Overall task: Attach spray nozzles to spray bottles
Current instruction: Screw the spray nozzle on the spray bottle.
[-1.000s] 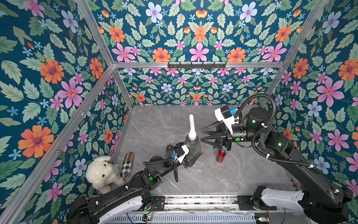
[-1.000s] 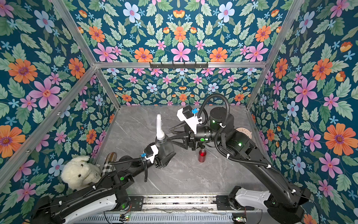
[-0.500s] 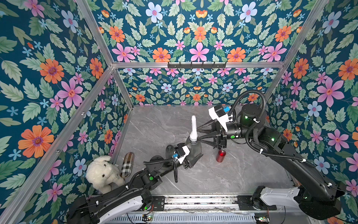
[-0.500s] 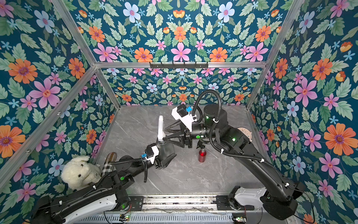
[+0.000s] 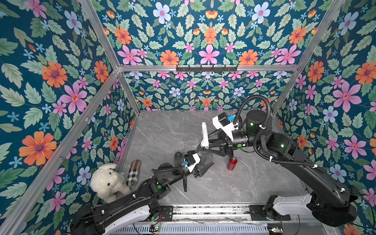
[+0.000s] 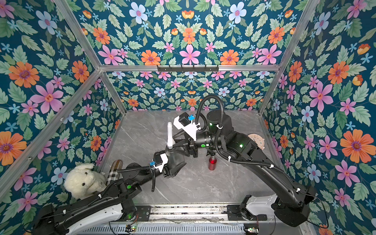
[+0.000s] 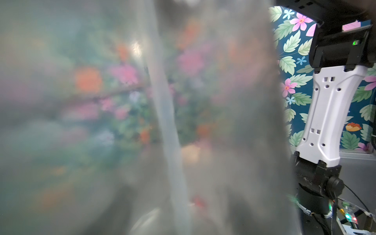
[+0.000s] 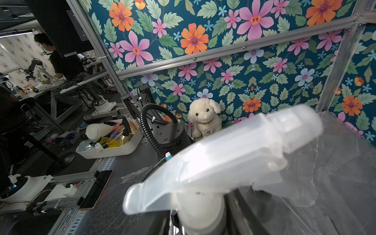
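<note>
Top view, left tool (image 5: 200,169) holding grey bottle (image 5: 206,157), nozzle (image 5: 204,134) atop

**Clear nozzle on my grey bottle**

The grey bottle (image 5: 206,159), smoky and pear-shaped, stands near upright mid-table, clasped in my left gripper (image 5: 204,167). A clear nozzle (image 5: 204,134) sits on its neck, with the head running toward the back wall. Its dip tube (image 7: 168,122) hangs inside, blurred through the plastic. The nozzle's collar lies between the jaws of my right gripper (image 5: 205,145); whether they pinch it I cannot tell. A second grey bottle (image 5: 178,158) stands just to the left, partly hidden by my wrist. The red bottle (image 5: 232,163), slim and metallic, stands upright to the right, apart, silver neck up.
</note>
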Controlling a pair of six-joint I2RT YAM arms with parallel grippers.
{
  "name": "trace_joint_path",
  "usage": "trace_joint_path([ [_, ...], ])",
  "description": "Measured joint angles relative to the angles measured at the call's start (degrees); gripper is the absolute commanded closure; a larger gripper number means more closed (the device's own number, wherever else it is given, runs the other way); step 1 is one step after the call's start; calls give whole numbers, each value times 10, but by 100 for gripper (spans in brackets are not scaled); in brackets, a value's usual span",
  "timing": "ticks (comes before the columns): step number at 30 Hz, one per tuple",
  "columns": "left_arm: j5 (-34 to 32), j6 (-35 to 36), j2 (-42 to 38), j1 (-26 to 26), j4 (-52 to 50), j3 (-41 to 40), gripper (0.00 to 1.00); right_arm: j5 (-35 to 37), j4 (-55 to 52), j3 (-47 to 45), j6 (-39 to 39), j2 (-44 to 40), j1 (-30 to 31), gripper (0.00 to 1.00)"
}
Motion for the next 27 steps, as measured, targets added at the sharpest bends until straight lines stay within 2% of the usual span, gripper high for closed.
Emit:
trace_joint_path([
  [7,-10,-11,-1,0,0,-1,100,44,7,-3,-19,0,14,77],
  [11,-35,-11,1,0,5,-4,100,113,32,-21,-12,-6,38,78],
  [19,-117,-9,30,0,30,7,100,372,105,-51,5,0,128,77],
  [27,-217,-17,63,0,49,11,100,669,114,-8,50,78,212,76],
])
